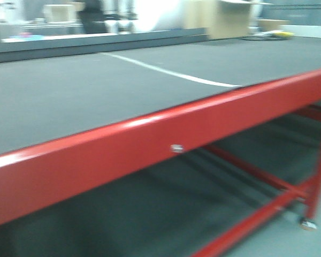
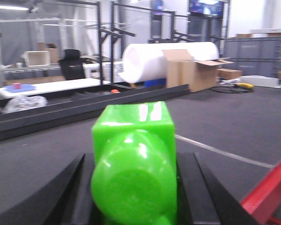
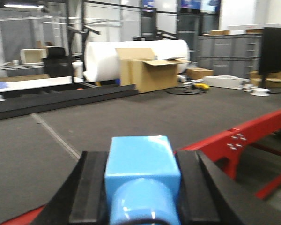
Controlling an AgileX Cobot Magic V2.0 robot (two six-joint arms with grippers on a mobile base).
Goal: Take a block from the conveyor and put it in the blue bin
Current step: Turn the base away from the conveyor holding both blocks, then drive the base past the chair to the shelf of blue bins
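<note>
Front view: the wide dark grey woven conveyor belt (image 1: 96,91) fills the upper half. A thin white seam line (image 1: 171,72) runs from 12 toward 3 o'clock, and the glossy red steel frame rail (image 1: 150,139) crosses from 8 to 3 o'clock.

Left wrist view: the left gripper (image 2: 133,197) clamps a glossy green plastic block (image 2: 133,140) at 6 o'clock — black fingers (image 2: 77,190) against both its sides, belt behind it.

Right wrist view: the right gripper (image 3: 143,197) likewise clamps a light blue plastic block (image 3: 140,159) at 6 o'clock — near the belt's red edge.

Cardboard box (image 3: 147,74), white roll (image 3: 100,61) behind.
</note>
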